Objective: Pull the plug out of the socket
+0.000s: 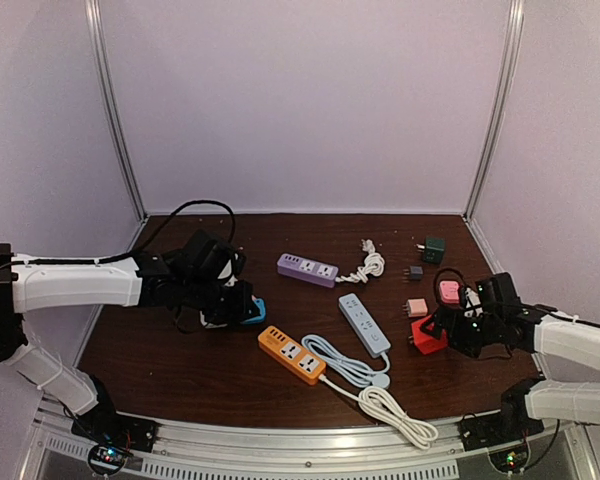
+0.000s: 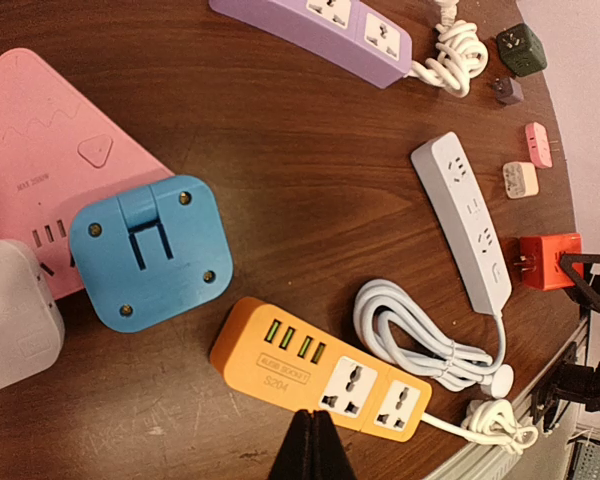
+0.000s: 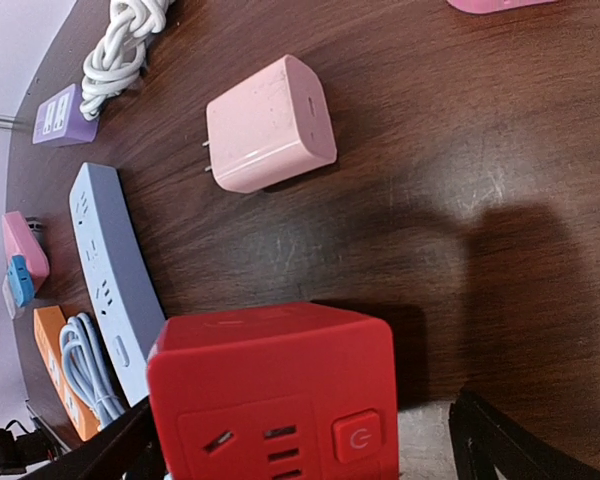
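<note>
Pink and triangular, a flat plastic socket base (image 2: 40, 130) fills the far left of the left wrist view, lying on the dark wooden table (image 2: 280, 150). A blue square plug with rounded corners (image 2: 150, 250) overlaps its lower right edge, screwed back face up, and a white rounded plug (image 2: 10, 315) sits at the base's lower left; whether either is seated in the base cannot be told. At the bottom centre of that view the left gripper (image 2: 310, 445) shows its two dark fingers pressed together with nothing between them, above the near edge of a long orange power strip (image 2: 320, 370). A purple power strip (image 2: 320, 25) lies along the top edge, and right of centre a white power strip (image 2: 462, 215) runs diagonally, its coiled white cable (image 2: 420, 335) bundled beside the orange one. In the right wrist view, a pale pink boxy adapter (image 3: 270, 125) lies on its side in the upper middle. Below it a red plastic cube socket with a power button (image 3: 280, 390) rests on the table at the bottom centre. The right gripper (image 3: 305, 440) stands spread apart around this cube, one finger on each side, with a clear gap on the right.
</note>
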{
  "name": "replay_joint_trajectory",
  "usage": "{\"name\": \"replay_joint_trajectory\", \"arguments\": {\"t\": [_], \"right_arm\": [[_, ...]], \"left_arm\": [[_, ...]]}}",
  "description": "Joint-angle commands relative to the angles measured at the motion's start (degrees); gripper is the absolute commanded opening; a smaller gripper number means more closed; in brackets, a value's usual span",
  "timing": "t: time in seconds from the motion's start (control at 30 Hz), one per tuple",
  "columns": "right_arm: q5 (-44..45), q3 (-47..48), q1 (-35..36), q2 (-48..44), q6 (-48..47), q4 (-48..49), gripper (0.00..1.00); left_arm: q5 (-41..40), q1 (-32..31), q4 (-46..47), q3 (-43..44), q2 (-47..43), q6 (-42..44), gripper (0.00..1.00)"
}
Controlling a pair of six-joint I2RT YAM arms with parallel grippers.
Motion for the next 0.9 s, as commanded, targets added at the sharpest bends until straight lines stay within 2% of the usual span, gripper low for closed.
{"name": "replay_joint_trajectory", "arguments": {"t": [0.0,0.3,0.47,0.67,0.77,0.87], "right_arm": [[5.65,3.44,-0.32,-1.77,-2.56,-5.54,1.0],[9.77,8.58,0.05,-2.44,-5.67,-10.27,0.98],[12.33,12.48,2.86,-0.77,-7.41,-11.41,0.97],[14.94,18.03,9.24,3.47,-9.09,-10.12,0.97],[17.99,21.68,15.19,7.63,-9.37,-9.1,0.97],[20.24,25.12,19.84,12.6,-9.4,-7.86,0.97]], "left_arm": [[-0.36,0.61,0.2,-0.58,-1.41,0.92,0.0],[-0.49,1.17,0.01,-0.62,-1.57,1.03,0.0],[-0.77,3.15,-0.41,-2.2,-2.69,1.27,0.0],[-2.96,8.17,-2.53,-4.77,-5.16,2.4,0.0],[-5.66,12.41,-3.39,-6.18,-5.66,3.21,0.0],[-7.6,15.54,-4.22,-6.86,-5.46,4.79,0.1]]}}
